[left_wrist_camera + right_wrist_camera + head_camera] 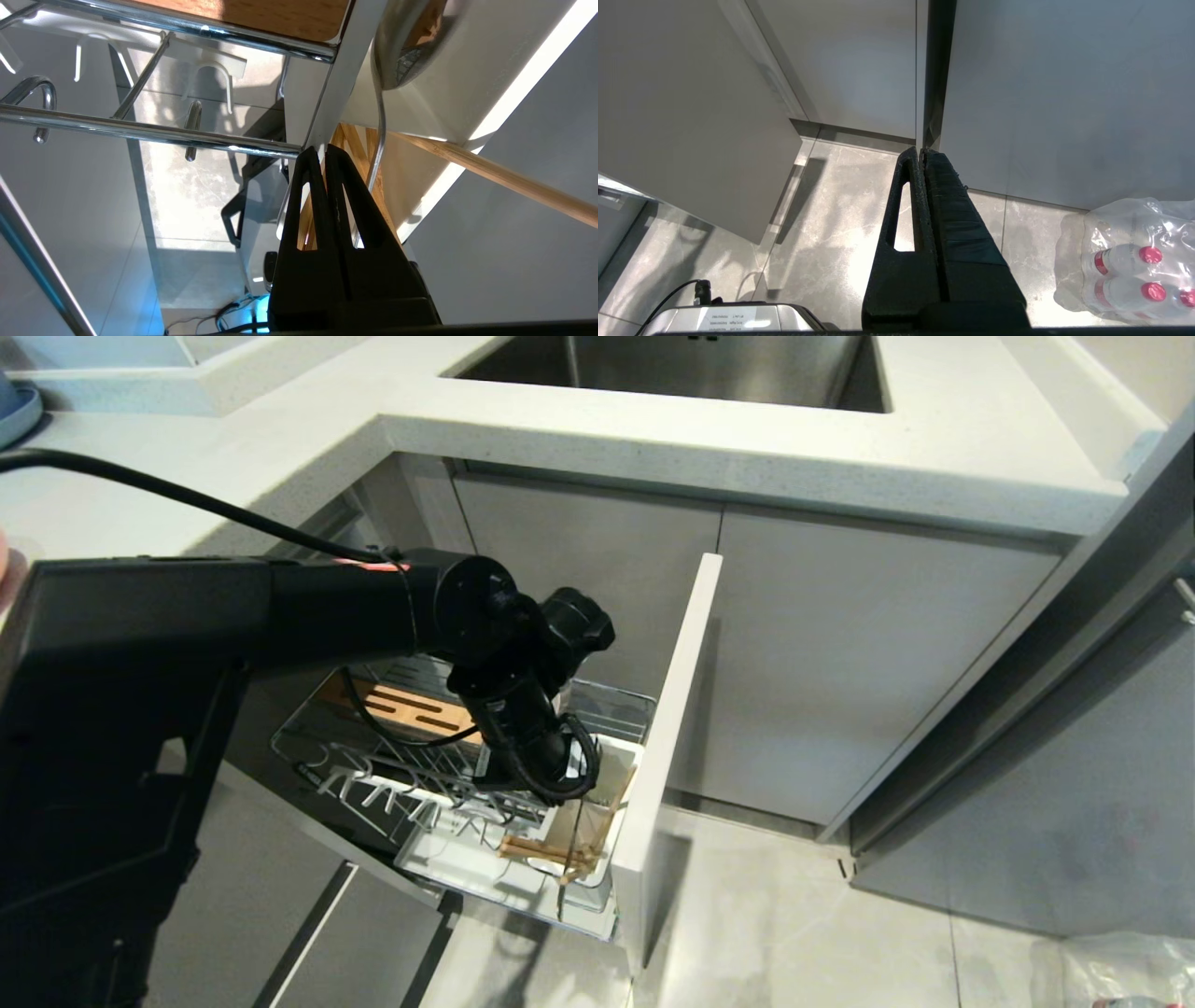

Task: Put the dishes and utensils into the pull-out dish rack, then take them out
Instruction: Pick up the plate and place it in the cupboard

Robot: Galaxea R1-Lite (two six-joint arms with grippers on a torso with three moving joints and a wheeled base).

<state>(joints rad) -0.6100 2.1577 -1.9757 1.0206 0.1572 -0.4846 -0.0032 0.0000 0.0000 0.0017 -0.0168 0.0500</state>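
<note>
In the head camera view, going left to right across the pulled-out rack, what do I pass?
Orange-wood strip → left gripper → white utensil cup holding chopsticks → pale grey cabinet front.

Chrome wire pull-out rack with slotted orange-wood strip, white plastic cup, light wooden chopsticks, shiny metal spoon, matte black left gripper.

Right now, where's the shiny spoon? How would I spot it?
Under the sink counter, find the pulled-out wire rack. At its front corner sits a white cup beside the tall grey panel. The spoon stands inside with the wooden chopsticks; it is the only metal thing there.
</note>
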